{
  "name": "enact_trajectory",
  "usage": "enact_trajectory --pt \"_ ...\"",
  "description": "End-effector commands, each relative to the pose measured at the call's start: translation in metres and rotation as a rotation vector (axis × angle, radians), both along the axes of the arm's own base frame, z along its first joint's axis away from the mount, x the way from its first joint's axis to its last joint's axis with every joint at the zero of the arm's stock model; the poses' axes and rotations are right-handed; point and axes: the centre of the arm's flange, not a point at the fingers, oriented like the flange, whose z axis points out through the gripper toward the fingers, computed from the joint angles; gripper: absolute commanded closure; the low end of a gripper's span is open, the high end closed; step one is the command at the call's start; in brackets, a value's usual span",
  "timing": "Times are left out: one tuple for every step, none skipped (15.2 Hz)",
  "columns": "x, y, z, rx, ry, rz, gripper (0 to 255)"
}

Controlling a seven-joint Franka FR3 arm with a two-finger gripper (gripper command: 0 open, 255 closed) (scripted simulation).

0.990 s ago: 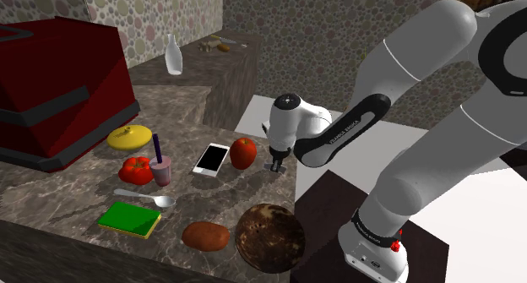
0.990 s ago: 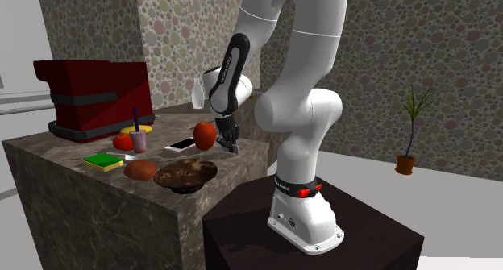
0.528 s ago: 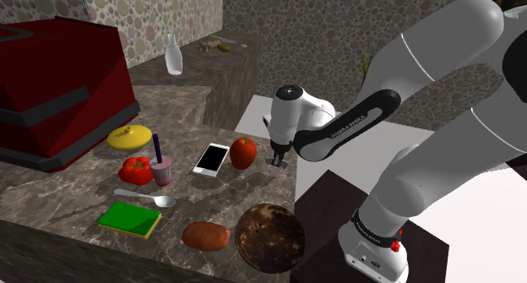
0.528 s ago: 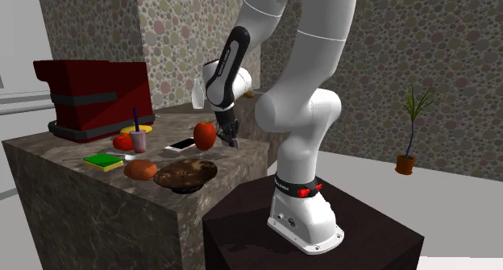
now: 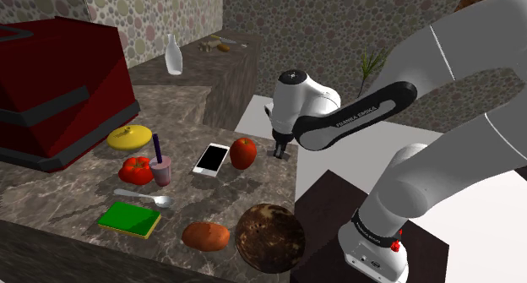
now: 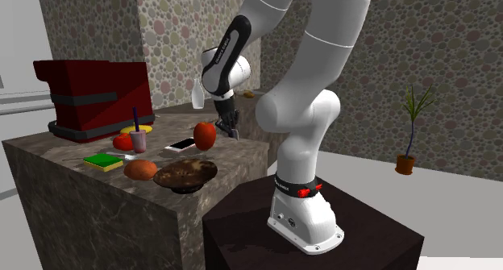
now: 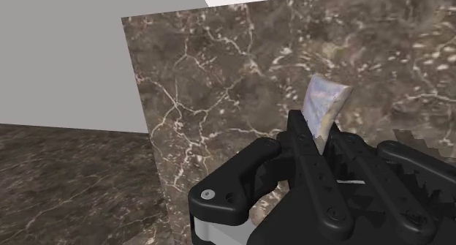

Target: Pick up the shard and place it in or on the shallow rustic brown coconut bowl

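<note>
My black gripper point(image 5: 281, 150) hangs above the marble counter's edge, to the shoulder view's right of a red apple point(image 5: 243, 152). It is shut on a small pale, shiny shard point(image 7: 326, 102), which sticks out from between the fingertips over the counter top. The brown coconut bowl point(image 5: 268, 236) sits at the counter's near corner, well in front of the gripper. From the second exterior view, the gripper point(image 6: 231, 131) is lifted off the surface behind the bowl point(image 6: 185, 174).
A white phone point(image 5: 211, 159), a purple cup point(image 5: 161, 169), a red pepper point(image 5: 135, 169), a spoon point(image 5: 148, 198), a green sponge point(image 5: 129, 219) and a brown loaf point(image 5: 205, 236) lie on the counter. A red appliance point(image 5: 59, 83) stands at the back left, a bottle point(image 5: 173, 56) behind.
The gripper has risen off the counter with the shard in it, and the arm's elbow has swung upward and to the shoulder view's right.
</note>
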Motion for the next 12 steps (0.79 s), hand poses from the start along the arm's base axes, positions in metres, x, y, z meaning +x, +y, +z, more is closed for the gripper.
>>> enact_trajectory --pt "0.000 -0.001 0.011 0.000 0.001 0.000 255" --pt "0.000 -0.001 0.016 0.000 0.001 0.000 255" --pt "0.000 -0.001 0.021 0.000 0.001 0.000 255" --pt "0.000 -0.001 0.027 0.000 0.001 0.000 255" --pt "0.000 -0.001 0.032 0.000 0.001 0.000 255" --pt "0.000 -0.001 0.037 0.000 0.001 0.000 255" --pt "0.000 -0.001 0.043 0.000 0.001 0.000 255" --pt "0.000 -0.001 0.048 0.000 0.001 0.000 255" --pt "0.000 -0.001 0.052 0.000 0.001 0.000 255" --pt "-0.008 0.010 0.052 0.000 0.001 0.000 255" --pt "-0.016 0.020 0.052 0.000 0.001 0.000 255" --pt "-0.024 0.031 0.052 0.000 0.001 0.000 255"
